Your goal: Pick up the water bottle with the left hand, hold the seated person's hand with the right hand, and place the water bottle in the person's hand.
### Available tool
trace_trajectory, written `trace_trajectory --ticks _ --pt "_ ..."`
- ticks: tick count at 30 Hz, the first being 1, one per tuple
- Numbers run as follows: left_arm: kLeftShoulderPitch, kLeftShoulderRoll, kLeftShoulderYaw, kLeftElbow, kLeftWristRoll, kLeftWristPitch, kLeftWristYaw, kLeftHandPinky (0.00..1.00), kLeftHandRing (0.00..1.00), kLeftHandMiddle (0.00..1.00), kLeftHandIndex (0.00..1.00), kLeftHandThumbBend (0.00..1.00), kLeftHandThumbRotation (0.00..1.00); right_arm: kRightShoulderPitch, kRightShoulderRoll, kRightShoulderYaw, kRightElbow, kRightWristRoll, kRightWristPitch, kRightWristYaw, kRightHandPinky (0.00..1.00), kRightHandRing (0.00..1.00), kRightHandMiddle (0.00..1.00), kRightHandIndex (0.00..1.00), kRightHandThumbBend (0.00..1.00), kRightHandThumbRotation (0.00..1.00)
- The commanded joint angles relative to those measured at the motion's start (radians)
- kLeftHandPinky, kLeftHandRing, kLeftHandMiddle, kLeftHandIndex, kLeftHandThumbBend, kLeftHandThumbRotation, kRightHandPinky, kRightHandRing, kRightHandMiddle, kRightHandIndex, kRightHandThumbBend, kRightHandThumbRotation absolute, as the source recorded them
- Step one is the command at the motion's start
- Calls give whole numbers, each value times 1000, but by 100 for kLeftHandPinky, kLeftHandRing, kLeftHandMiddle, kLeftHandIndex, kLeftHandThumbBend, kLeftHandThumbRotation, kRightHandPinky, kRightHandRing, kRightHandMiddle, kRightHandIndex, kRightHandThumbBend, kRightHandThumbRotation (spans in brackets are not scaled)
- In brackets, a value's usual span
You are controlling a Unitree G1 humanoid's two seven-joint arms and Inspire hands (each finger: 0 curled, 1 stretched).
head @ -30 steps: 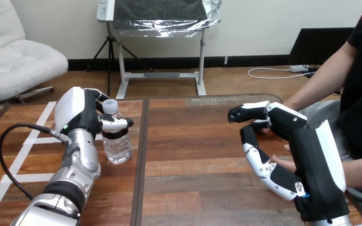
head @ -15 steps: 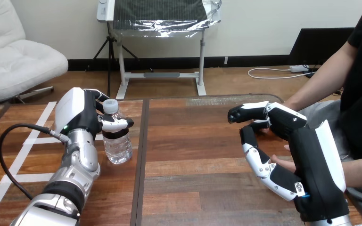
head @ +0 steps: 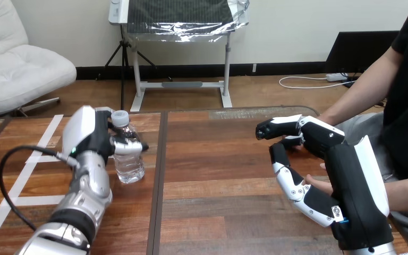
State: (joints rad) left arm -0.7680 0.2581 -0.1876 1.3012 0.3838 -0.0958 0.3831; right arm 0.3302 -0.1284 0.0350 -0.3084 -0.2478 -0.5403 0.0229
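Observation:
A clear water bottle (head: 128,162) with a white cap stands upright at the table's left. My left hand (head: 91,134) is opening round it, fingers wrapped round its neck and shoulder. I cannot tell whether its base still touches the wood. Over the table's right edge, my right hand (head: 345,170) is open, its fingers (head: 279,126) loosely bent and its thumb stretched out left. The person's hand (head: 319,184) lies just behind the thumb and palm, mostly hidden. I see nothing curled round it. The person's upper forearm (head: 358,98) runs down behind my fingers.
The wooden table (head: 218,175) has a dark seam running front to back just right of the bottle, and white tape lines at its left. The person sits at the right edge. A black cable loops beside my left forearm.
My left hand has shifted down, and the bottle a little to the left and slightly up in the view. The right hand and the person's hand have stayed put.

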Motion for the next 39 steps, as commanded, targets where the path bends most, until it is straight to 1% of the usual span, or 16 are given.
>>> trace_trajectory --ticks 1,4,7,14,19,23,29,39 --pt "-8 -1 -6 -7 5 20 -13 56 63 68 69 81 6 -47 -15 -10 -19 5 -21 -1 53 64 67 58 20 0" --pt "-1 0 -8 -5 9 13 -6 57 65 71 71 83 10 -45 -14 -9 -23 8 -16 1 53 64 67 58 20 0" --pt "-2 -3 -13 -7 15 27 -1 57 66 72 73 85 13 -44 -14 -8 -22 10 -17 2 53 64 67 58 20 0" --pt "3 -6 -10 -2 13 27 0 57 68 74 76 88 18 -40 -14 -7 -26 12 -13 4 52 64 67 58 20 0" --pt "5 -7 -9 0 13 22 6 58 69 75 76 89 19 -39 -15 -8 -28 7 -13 5 52 64 68 59 20 0" --pt "2 -7 -12 -4 16 23 2 58 70 75 76 89 21 -38 -15 -8 -29 11 -12 8 52 65 68 59 20 0" --pt "1 -7 -6 -2 9 16 -8 59 70 75 75 89 20 -40 -16 -11 -24 8 -15 6 52 65 68 59 20 0" --pt "-2 -11 -5 -8 9 15 5 57 66 71 72 87 18 -43 -15 -11 -20 12 -16 5 53 65 68 59 21 0"
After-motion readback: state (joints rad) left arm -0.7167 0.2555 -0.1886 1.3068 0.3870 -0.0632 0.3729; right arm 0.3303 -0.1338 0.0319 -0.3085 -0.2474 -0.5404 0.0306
